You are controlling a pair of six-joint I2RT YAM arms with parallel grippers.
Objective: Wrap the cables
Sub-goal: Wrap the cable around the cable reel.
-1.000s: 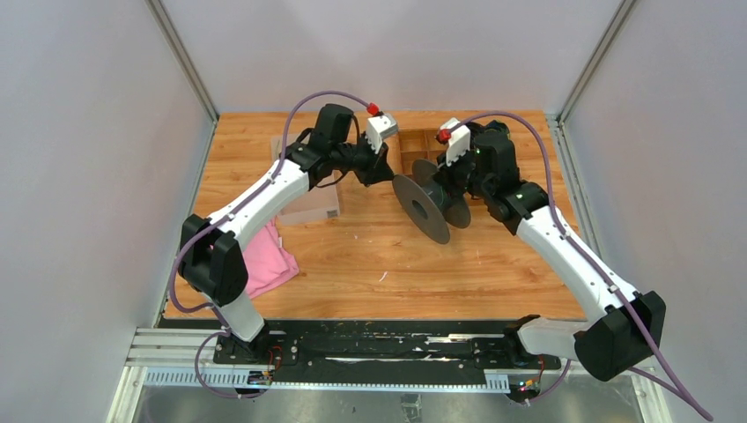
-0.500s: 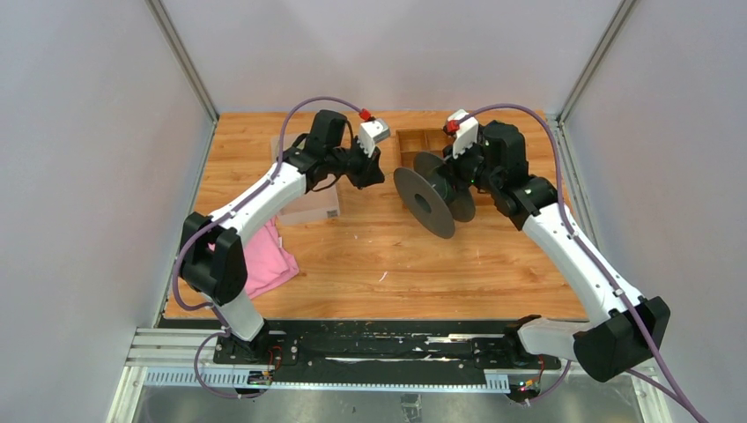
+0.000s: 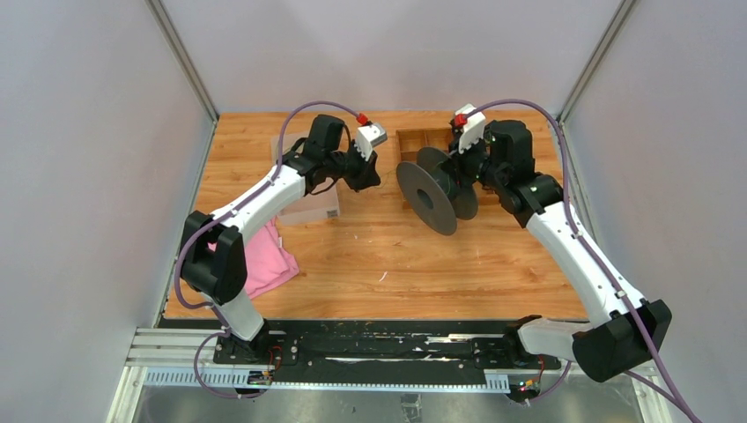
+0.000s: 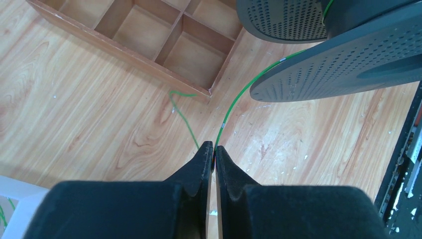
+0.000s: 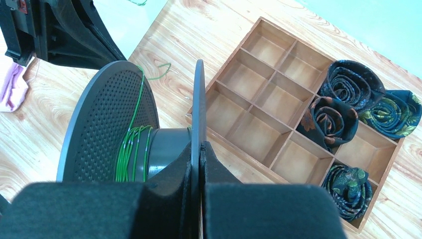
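Several turns of thin green cable [image 5: 130, 154] sit wound on the core of the black spool [image 5: 107, 114]. From between the flanges the cable runs in a shallow curve down to the left claw [image 4: 214, 149], whose tips are pressed together, pinching it. The cable's loose end hangs over the tabletop [image 3: 370, 256] beside the corner of the wooden tray [image 4: 124, 55] and disappears under those tips.

The right claw [image 5: 200, 149] is clamped tight on the rim of the spool's other flange, seen edge-on.

From above, the cable is too fine to make out, and the left claw's tips are hidden by its own wrist. The left wrist view cuts off most of the spool. The spool's lower rim is clear of the wood.

The spool is held in the air just beside the tray, which holds rolled ties [image 5: 334, 117] at its far end. A pale box [image 3: 313, 210] and pink cloth [image 3: 269, 264] lie under the left arm. Bare wood shows between the spool and the near edge.
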